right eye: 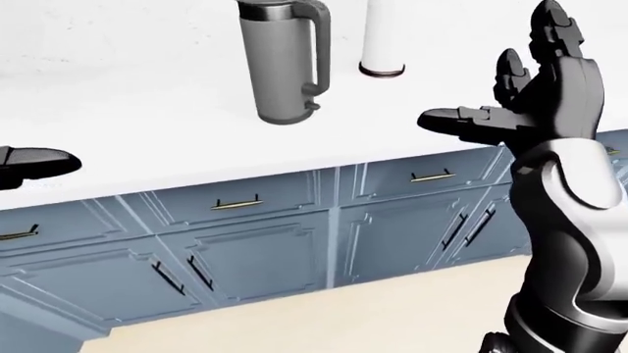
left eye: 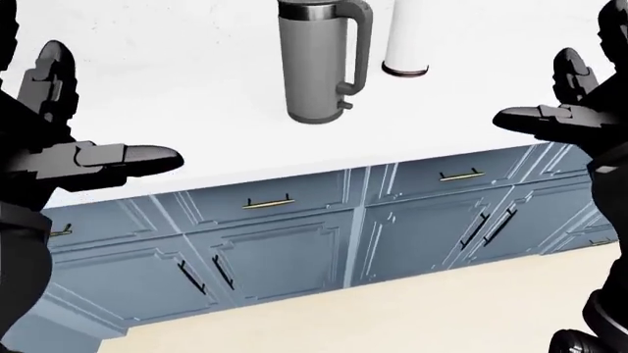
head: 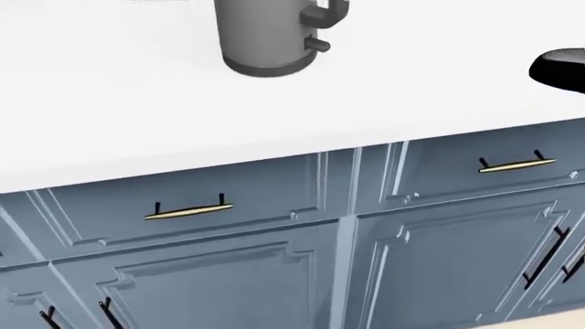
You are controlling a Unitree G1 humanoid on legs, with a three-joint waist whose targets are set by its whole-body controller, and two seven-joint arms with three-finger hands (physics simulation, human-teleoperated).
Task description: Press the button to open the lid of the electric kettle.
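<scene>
A grey electric kettle (left eye: 317, 65) with a handle on its right side stands upright on the white counter (left eye: 177, 81), near the top middle of the eye views. Its top is cut off by the frame edge, so the lid and button do not show. Its base also shows in the head view (head: 269, 41). My left hand (left eye: 93, 118) is open at the left edge, below and left of the kettle, apart from it. My right hand (right eye: 510, 95) is open at the right, fingers spread upward, also apart from the kettle.
A white cylinder with a dark base (left eye: 404, 44) stands just right of the kettle. Blue cabinet fronts with brass drawer handles (left eye: 267, 202) and black door handles run below the counter edge. A pale floor (left eye: 392, 316) lies at the bottom.
</scene>
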